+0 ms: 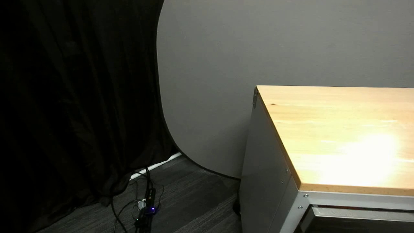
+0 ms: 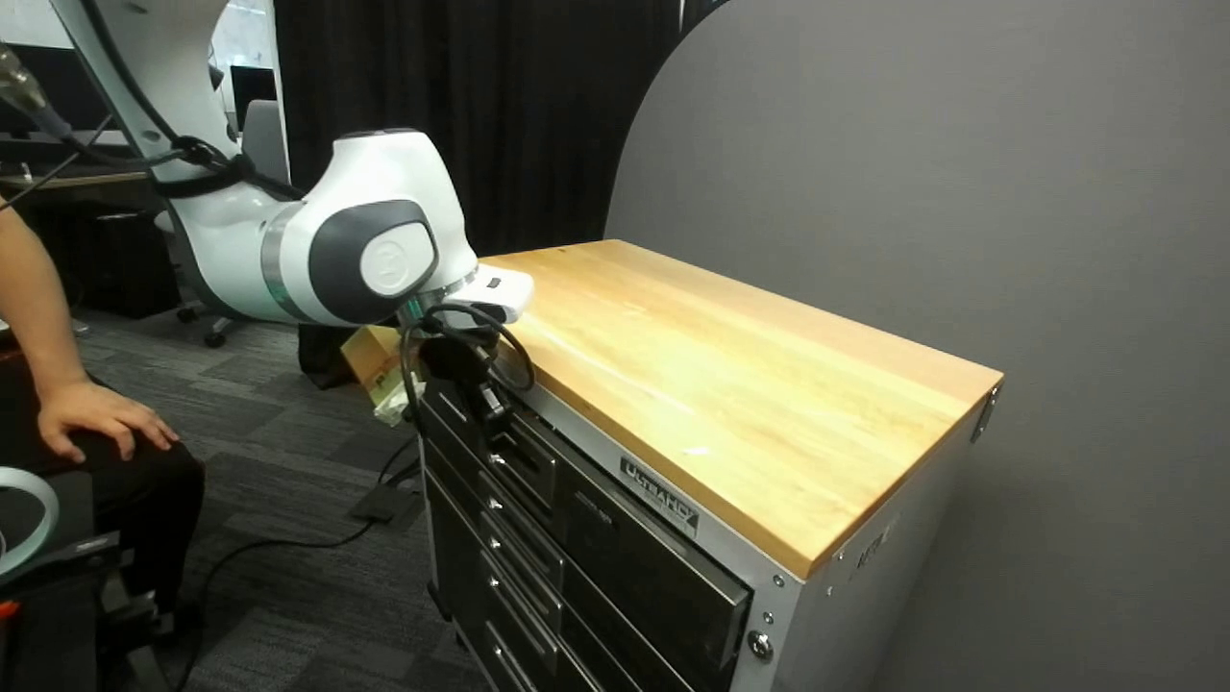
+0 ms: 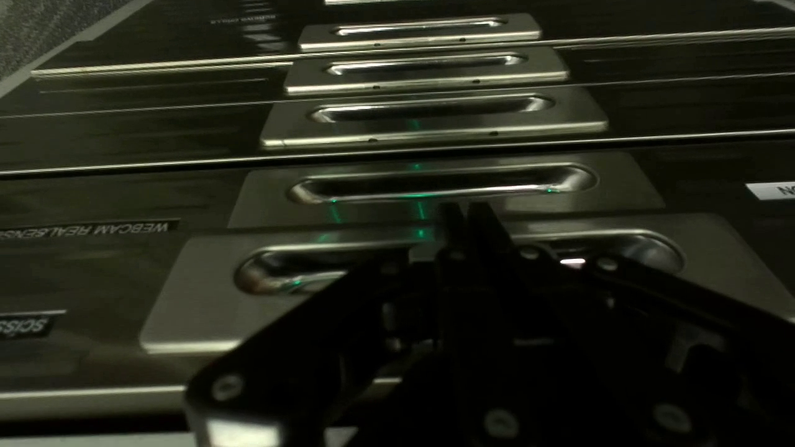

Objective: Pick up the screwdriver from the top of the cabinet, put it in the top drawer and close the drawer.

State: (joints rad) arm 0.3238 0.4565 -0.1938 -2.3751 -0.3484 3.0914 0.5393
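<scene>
The cabinet [image 1: 323,136] shows its wood top and grey side in both exterior views [image 2: 730,384]. No screwdriver shows on the visible top or anywhere else. The top drawer [image 2: 634,548] has a dark front that stands slightly out from the frame; its pale rim shows in an exterior view [image 1: 362,213]. Its front and silver handle plate are nearest in the wrist view [image 3: 199,304]. My gripper [image 3: 464,211] is dark, with its fingers together and nothing visible between them. It points down in front of the drawer handle, also seen in an exterior view [image 2: 495,408]. Whether it touches the handle is unclear.
Several lower drawers with silver handles [image 3: 435,115] lie below. A person's arm [image 2: 58,384] is at the left. A yellow box [image 2: 375,360] stands behind the arm. Cables [image 1: 148,200] lie on the floor. A grey panel [image 2: 961,192] stands behind the cabinet.
</scene>
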